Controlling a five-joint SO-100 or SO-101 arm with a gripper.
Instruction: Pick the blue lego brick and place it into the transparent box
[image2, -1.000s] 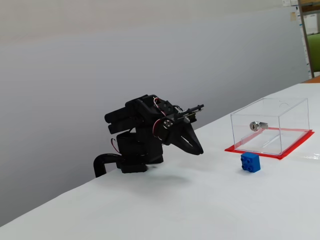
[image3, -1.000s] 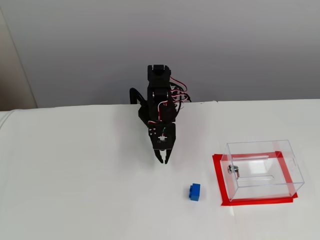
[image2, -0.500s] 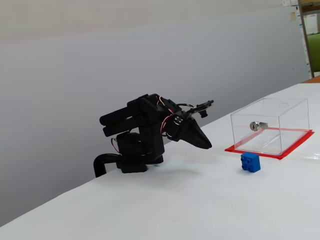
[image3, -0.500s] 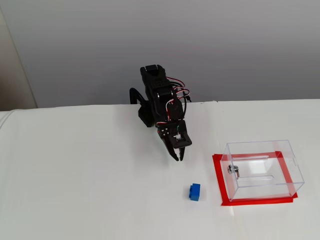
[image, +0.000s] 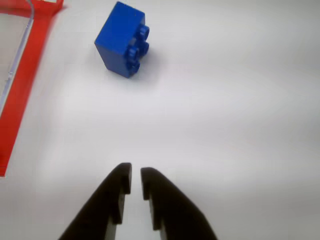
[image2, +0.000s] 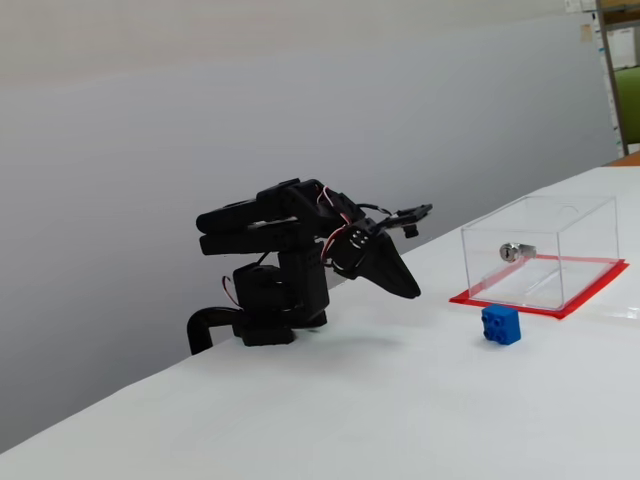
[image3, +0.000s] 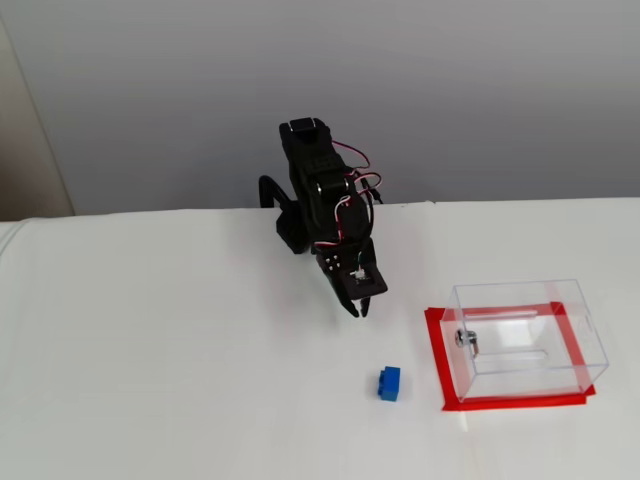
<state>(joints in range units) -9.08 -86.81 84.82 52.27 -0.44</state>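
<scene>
The blue lego brick (image: 121, 40) lies on the white table with its studs facing sideways; it also shows in both fixed views (image2: 500, 325) (image3: 389, 383). The transparent box (image2: 538, 252) (image3: 521, 336) stands on its red base just beside the brick, with a silver knob (image3: 465, 339) on one wall. Only the box's red base edge (image: 22, 80) shows at the left of the wrist view. My gripper (image: 135, 176) (image2: 410, 290) (image3: 359, 310) hovers low over the table, well short of the brick. Its jaws are nearly together with a thin gap and hold nothing.
The arm's black base (image2: 270, 310) stands near the table's back edge. A grey wall (image3: 480, 90) runs behind the table.
</scene>
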